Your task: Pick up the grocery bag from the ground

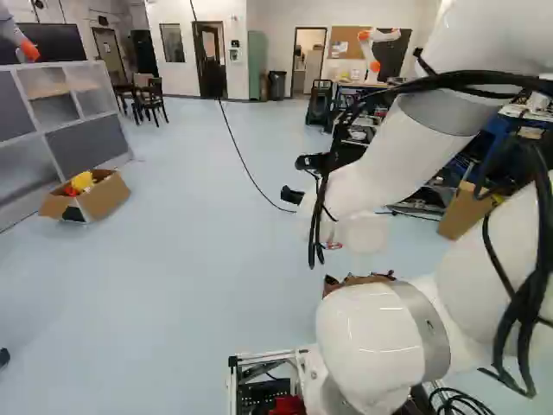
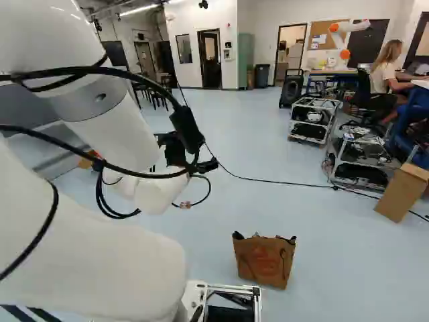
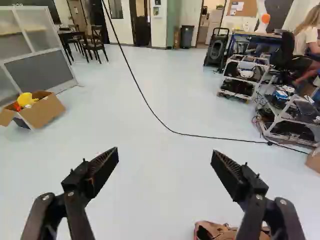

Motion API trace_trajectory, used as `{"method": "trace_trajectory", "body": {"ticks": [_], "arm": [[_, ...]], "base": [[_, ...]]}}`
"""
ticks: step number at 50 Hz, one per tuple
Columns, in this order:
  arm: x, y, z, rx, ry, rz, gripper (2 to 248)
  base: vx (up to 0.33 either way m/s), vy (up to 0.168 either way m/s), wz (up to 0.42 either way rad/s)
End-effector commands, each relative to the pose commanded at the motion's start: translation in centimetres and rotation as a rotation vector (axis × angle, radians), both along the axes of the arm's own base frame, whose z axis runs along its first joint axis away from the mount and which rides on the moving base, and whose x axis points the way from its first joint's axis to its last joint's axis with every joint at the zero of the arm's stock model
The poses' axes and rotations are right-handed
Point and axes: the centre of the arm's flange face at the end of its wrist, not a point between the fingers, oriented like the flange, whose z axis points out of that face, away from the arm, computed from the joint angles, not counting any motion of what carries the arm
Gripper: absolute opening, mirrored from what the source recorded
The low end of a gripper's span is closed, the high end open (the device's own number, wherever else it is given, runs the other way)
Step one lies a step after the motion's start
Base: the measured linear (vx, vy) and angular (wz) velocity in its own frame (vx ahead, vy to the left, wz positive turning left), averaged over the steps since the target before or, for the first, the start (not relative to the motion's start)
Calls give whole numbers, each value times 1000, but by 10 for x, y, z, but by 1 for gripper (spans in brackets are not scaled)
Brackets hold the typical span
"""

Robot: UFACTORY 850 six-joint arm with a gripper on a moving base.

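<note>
White, rounded arm segments (image 1: 371,337) stand nearest the camera in both base views, with black cables (image 2: 144,176) strung along them. Extending ahead over the pale blue floor (image 1: 207,285), the arm carries a black two-finger gripper (image 1: 296,179); the wrist view shows its fingers spread wide, with nothing pinched between them. Subject item, a brown paper grocery bag (image 2: 265,260) with reddish print on its side, stands upright on the floor, right of the arm in the right base view. It is partly hidden behind the arm in the left base view; in the wrist view it shows partly, below and behind one finger. Also noted: an open brown cardboard box (image 1: 104,197) holding a yellow object (image 1: 82,181), beside a grey-panelled partition (image 1: 86,145), and a thin black cable (image 2: 268,180) crossing the floor ahead.
</note>
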Motion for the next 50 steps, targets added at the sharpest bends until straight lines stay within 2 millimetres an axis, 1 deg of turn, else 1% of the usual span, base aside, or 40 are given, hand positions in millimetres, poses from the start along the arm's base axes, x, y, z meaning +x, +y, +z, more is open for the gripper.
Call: {"method": "trace_trajectory", "body": {"ticks": [1, 27, 39, 50], "arm": [[8, -1, -2, 2, 15, -6, 247], [68, -8, -21, 23, 102, -77, 247], [95, -17, -34, 42, 135, -151, 247], [117, -30, -47, 63, 171, -234, 247]], "base": [[0, 0, 0], [1, 0, -1], [0, 0, 0], [0, 0, 0]]}}
